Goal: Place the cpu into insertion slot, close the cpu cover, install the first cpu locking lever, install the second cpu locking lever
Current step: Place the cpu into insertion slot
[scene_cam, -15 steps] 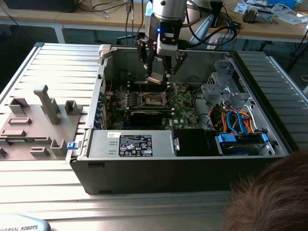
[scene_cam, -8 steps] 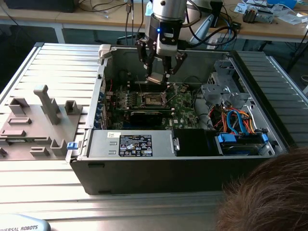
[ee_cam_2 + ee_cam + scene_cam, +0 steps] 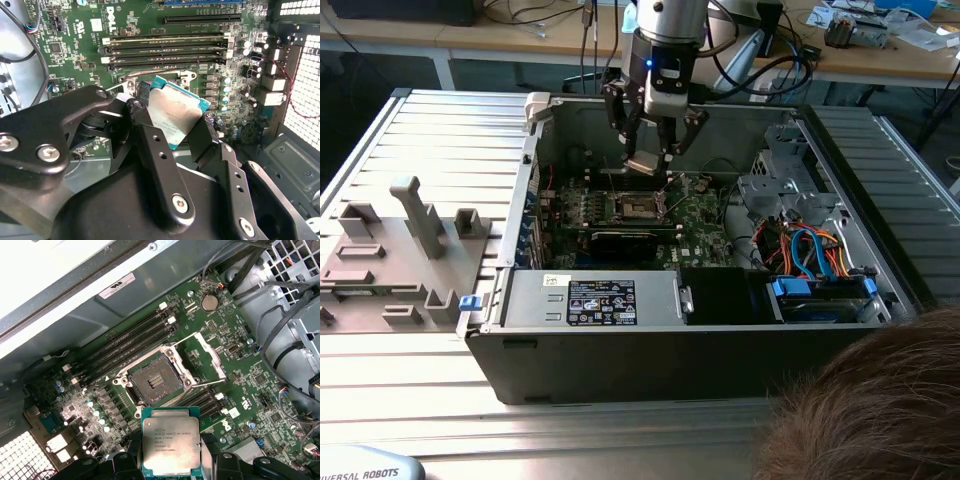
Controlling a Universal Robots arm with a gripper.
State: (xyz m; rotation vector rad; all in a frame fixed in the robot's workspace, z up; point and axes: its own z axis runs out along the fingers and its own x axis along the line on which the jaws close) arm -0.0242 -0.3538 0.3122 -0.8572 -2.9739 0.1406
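Observation:
My gripper [image 3: 648,160] is shut on the cpu [image 3: 645,163], a flat silver-topped chip, and hangs inside the open computer case just above the motherboard. In the first wrist view the cpu [image 3: 171,445] sits a short way off from the insertion slot [image 3: 154,381], a bare dark square socket with a silver rim. The cpu cover [image 3: 209,354] stands flipped open beside the socket. In the second wrist view the black fingers [image 3: 150,145] pinch the tilted cpu [image 3: 175,112] by two opposite edges, and the chip hides most of the socket.
Memory slots [image 3: 125,342] run along both sides of the socket. A long black card [image 3: 625,240] lies nearer the case front. Cables and a drive cage [image 3: 800,240] fill the exterior view's right. A grey fixture tray [image 3: 395,260] lies left of the case; a person's hair [image 3: 880,400] shows low right.

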